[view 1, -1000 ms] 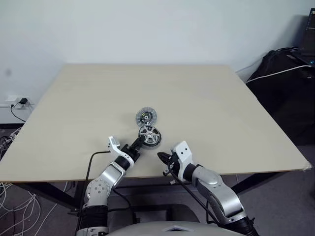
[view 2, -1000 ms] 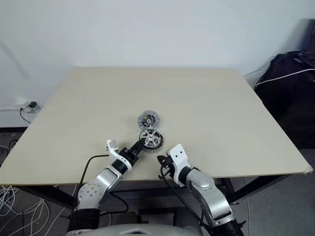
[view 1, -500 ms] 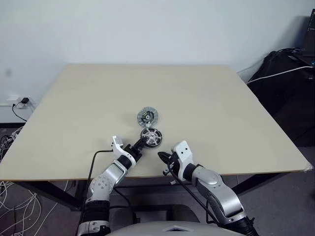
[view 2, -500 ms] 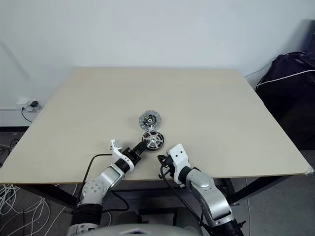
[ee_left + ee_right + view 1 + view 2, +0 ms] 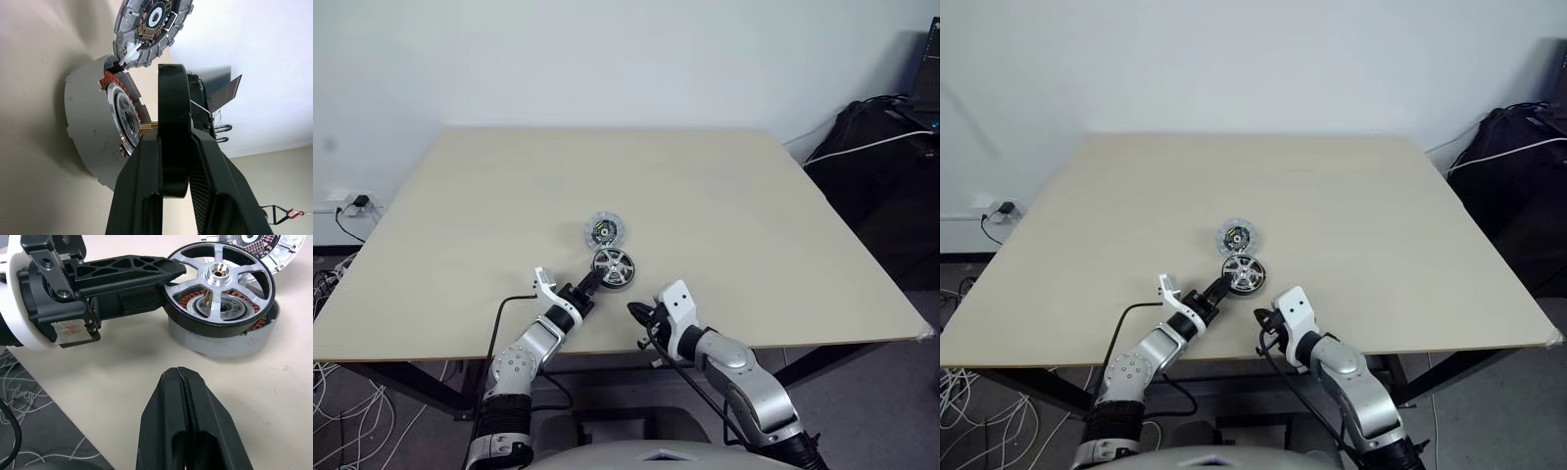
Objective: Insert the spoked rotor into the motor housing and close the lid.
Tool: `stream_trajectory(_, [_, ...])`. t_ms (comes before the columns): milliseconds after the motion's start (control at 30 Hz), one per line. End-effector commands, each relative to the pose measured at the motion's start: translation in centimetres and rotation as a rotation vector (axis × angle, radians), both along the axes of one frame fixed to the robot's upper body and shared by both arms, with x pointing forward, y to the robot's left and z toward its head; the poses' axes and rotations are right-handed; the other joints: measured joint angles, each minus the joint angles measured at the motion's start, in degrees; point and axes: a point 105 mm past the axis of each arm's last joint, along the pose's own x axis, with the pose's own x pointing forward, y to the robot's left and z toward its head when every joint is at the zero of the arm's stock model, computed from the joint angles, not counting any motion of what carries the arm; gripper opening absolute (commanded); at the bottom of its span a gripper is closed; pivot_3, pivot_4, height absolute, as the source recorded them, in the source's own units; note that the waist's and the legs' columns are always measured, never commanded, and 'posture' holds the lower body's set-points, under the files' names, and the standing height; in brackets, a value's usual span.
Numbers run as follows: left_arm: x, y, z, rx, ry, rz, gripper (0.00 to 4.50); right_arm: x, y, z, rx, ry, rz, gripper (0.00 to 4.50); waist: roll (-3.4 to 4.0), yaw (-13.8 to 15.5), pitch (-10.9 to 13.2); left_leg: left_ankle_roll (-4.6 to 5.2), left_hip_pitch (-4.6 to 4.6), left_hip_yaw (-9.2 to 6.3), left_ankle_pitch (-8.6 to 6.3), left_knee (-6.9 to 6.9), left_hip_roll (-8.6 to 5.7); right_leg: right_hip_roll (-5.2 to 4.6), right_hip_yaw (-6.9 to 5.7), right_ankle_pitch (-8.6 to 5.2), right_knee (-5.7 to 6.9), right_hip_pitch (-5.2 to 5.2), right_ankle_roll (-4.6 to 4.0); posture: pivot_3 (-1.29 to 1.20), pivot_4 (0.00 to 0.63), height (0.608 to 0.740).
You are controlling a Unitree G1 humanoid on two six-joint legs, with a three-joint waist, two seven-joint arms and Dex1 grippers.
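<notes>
The spoked rotor [image 5: 220, 293], black-rimmed with silver spokes, hangs slightly tilted just over the motor housing [image 5: 225, 343]. The housing is a grey cup with copper windings [image 5: 110, 81], standing near the table's front edge. A thin shaft bridges the small gap between them. My left gripper [image 5: 590, 282] is shut on the rotor's rim [image 5: 173, 132]. The lid [image 5: 604, 229], a ribbed silver disc with a dark centre, stands tilted up just beyond the housing [image 5: 614, 266]. To the right, my right gripper [image 5: 634, 311] is shut and empty, its fingertips [image 5: 179, 374] pointing at the housing from a short way off.
The pale table [image 5: 754, 215] has free room on all sides of the parts. Its front edge runs just under both wrists. A black bag [image 5: 891, 166] with a white cable stands off the table at the right. Cables and a wall socket [image 5: 352, 204] are at the left.
My left forearm has shifted a little while its gripper keeps the rotor over the housing. The right arm has kept still.
</notes>
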Motion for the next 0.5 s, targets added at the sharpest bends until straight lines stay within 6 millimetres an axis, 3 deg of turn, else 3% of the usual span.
stream_trajectory(33, [0.70,-1.80,1.91,-0.085,-0.054,0.002,0.42,0.41,-0.08,1.17,0.019,-0.039,-0.005,0.00,0.00,-0.01,0.00,0.00,0.00,0.00,0.00,0.00,0.00,0.00,0.00,0.00,0.00,0.00,0.00,0.00,0.000,0.740])
stream_trajectory(500, [-0.21,-2.06,2.34,-0.112,-0.049,-0.017,0.42,0.41,0.00,0.98,0.015,-0.035,-0.001,0.00,0.00,0.04,0.00,0.02,-0.03,-0.01,-0.02,0.00,0.00,0.00,0.00,0.00,-0.03,0.00,0.00,0.00,0.000,0.740])
